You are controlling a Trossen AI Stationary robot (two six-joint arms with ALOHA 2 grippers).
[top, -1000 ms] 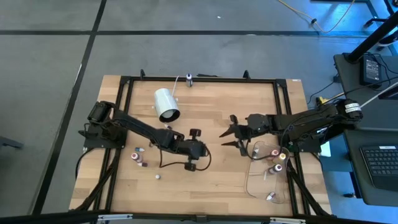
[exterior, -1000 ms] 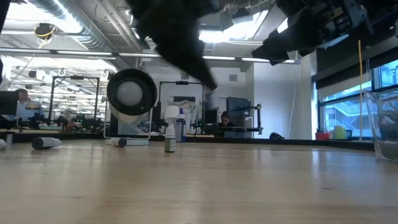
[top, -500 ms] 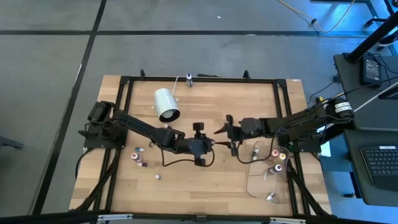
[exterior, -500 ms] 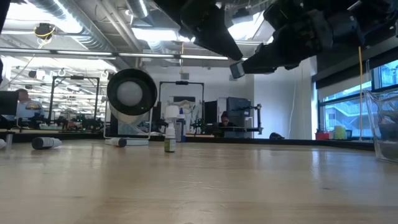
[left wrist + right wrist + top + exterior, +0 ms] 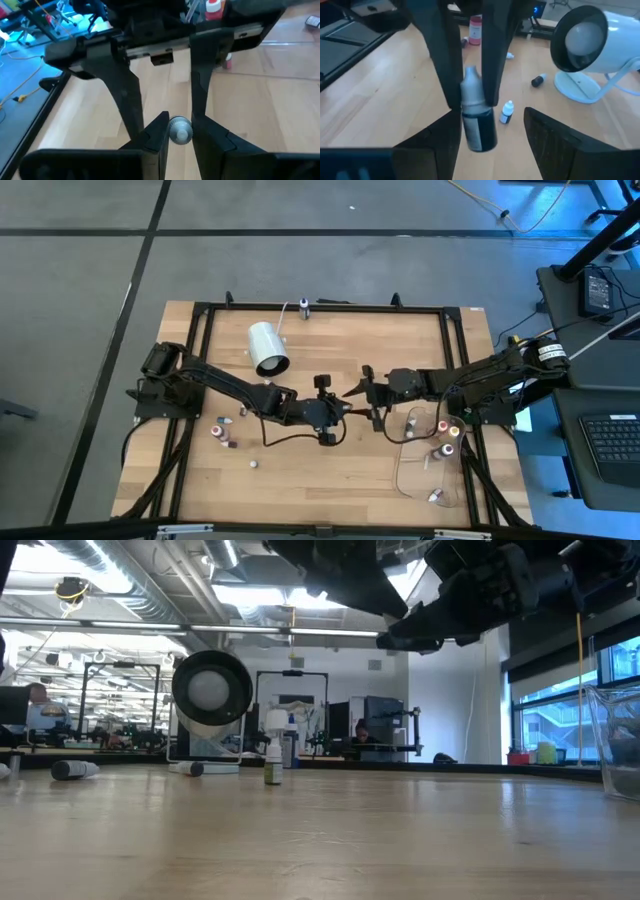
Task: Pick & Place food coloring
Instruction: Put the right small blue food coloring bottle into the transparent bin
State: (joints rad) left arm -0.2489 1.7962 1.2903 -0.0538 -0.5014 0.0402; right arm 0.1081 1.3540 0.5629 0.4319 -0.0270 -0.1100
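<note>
- The left arm reaches from its base at the left side of the desk (image 5: 330,470) toward the desk's middle, bent at the elbow, its forearm lying low and nearly level.
- The left claw (image 5: 338,409) is closed on a small dark dropper bottle (image 5: 477,116) with a white cap, its fingers (image 5: 447,55) clamped on the bottle's upper part.
- The right arm comes in from the right side of the desk, stretched toward the middle.
- The right claw (image 5: 356,392) faces the left claw tip to tip above the desk's middle, its fingers (image 5: 122,92) spread on either side of the bottle.
- Both claws hang above the desk, not touching it.
</note>
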